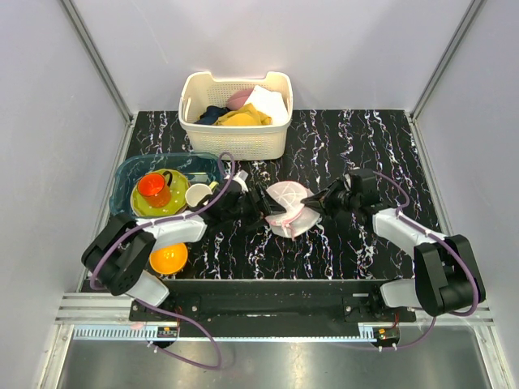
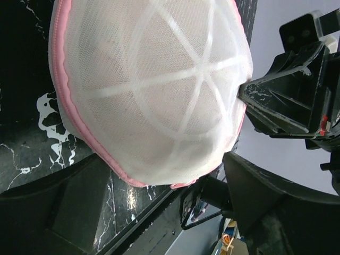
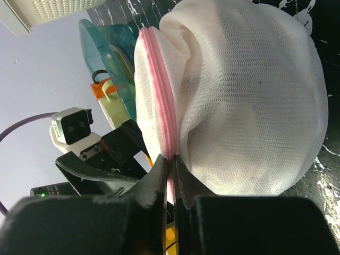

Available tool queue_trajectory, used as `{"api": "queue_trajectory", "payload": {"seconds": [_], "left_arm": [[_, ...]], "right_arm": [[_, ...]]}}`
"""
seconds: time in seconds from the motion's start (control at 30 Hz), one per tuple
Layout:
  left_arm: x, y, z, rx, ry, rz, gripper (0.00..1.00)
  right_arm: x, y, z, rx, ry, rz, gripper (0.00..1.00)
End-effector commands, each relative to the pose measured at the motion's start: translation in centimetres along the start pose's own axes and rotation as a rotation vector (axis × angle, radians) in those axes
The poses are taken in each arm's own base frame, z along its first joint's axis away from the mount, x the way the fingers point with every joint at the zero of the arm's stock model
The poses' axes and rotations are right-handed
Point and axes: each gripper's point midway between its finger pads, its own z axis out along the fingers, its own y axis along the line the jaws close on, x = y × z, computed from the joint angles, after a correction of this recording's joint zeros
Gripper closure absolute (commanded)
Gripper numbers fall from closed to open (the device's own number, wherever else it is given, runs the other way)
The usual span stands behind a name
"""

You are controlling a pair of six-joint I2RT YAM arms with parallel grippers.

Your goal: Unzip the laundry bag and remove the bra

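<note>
Right jaws: pressed together, pinching the pink zip rim (image 3: 158,101) of the laundry bag (image 3: 244,95) at the edge nearest the right wrist camera.
Left jaws: stood wide apart, one finger (image 2: 58,207) low on either side of the bag's dome in the left wrist view. Whether either finger touched the mesh could not be told.
Laundry bag: was held over the middle of the surface (image 1: 357,146), between the two wrists. It was a domed white mesh case whose white ribs met at a hub, with pink running round its rim.
Zip: the pink band showed as a closed-looking seam where the right jaws held it. How far it was undone elsewhere could not be told.
Contents: nothing could be made out through the mesh.
Right arm (image 1: 405,228): reached in from the right, its wrist just beside the bag.
Left arm (image 1: 174,229): reached in from the left, its wrist close against the bag's other side.
Teal tub (image 1: 120,182): stood behind the left arm, holding an orange cup (image 1: 152,188) on a green plate (image 1: 166,204), with a white cup (image 1: 197,194) beside it.
Orange bowl (image 1: 169,258): sat near the left arm's base.
White slatted basket (image 1: 235,139): stood at the far edge, well apart from the bag, with clothes piled inside.
</note>
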Motion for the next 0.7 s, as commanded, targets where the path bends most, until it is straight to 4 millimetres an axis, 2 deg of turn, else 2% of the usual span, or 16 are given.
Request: {"api": "queue_trajectory", "payload": {"seconds": [0.0, 0.03, 0.07, 0.13, 0.17, 0.2, 0.23, 0.3, 0.33, 0.37, 0.4, 0.43, 0.47, 0.5, 0.6, 0.67], "left_arm": [[-1.1, -1.8, 0.4, 0.094, -0.048, -0.016, 0.16], [-1.4, -1.9, 0.2, 0.096, -0.061, -0.017, 0.19], [-1.5, -2.0, 0.1, 0.095, -0.067, -0.017, 0.31], [-2.1, -2.5, -0.5, 0.094, -0.096, 0.005, 0.42], [-2.1, -2.0, -0.7, 0.065, -0.092, 0.010, 0.51], [-3.3, -3.4, -1.0, 0.068, -0.110, 0.028, 0.66], [-3.0, -1.7, -1.2, -0.032, -0.086, 0.046, 0.74], [-3.9, -2.9, -1.9, -0.055, -0.100, 0.093, 0.88], [-4.4, -3.9, -2.3, -0.050, -0.109, 0.113, 0.92], [-4.4, -4.5, -2.8, -0.042, -0.113, 0.119, 0.93], [-4.6, -4.6, -3.0, -0.045, -0.117, 0.119, 0.96], [-4.8, -5.1, -3.3, -0.048, -0.122, 0.119, 1.00], [-4.8, -5.1, -3.4, -0.054, -0.123, 0.118, 1.00], [-5.0, -5.3, -3.5, -0.057, -0.125, 0.116, 1.00], [-4.9, -5.4, -3.6, -0.056, -0.124, 0.098, 1.00], [-4.8, -5.5, -3.4, -0.046, -0.120, 0.094, 1.00]], "right_arm": [[0.1, 0.3, 0.0, -0.029, 0.015, 0.005, 1.00], [0.2, 0.2, 0.0, -0.026, 0.016, 0.007, 1.00], [0.2, 0.2, -0.1, -0.026, 0.014, 0.001, 1.00], [0.3, 0.0, -0.3, -0.026, 0.013, -0.011, 0.98], [0.3, 0.3, -0.6, -0.040, 0.004, -0.045, 0.90], [0.4, 0.0, -0.9, -0.022, 0.002, -0.059, 0.63], [-0.1, -0.1, -1.2, -0.002, -0.033, -0.117, 0.46], [-0.2, -0.5, -2.7, 0.074, -0.069, -0.155, 0.35], [-0.9, -0.6, -3.3, 0.107, -0.124, -0.181, 0.35], [-1.1, 0.0, -4.4, 0.105, -0.155, -0.246, 0.35], [-0.8, -0.5, -5.2, 0.149, -0.158, -0.255, 0.36], [-1.4, 1.1, -6.4, 0.139, -0.215, -0.329, 0.36], [-1.0, 1.0, -7.0, 0.169, -0.217, -0.350, 0.37], [-0.1, 2.8, -7.4, 0.147, -0.215, -0.404, 0.38], [2.3, 4.9, -7.4, 0.117, -0.190, -0.496, 0.39], [4.9, 5.0, -6.1, 0.126, -0.125, -0.554, 0.40]]}}
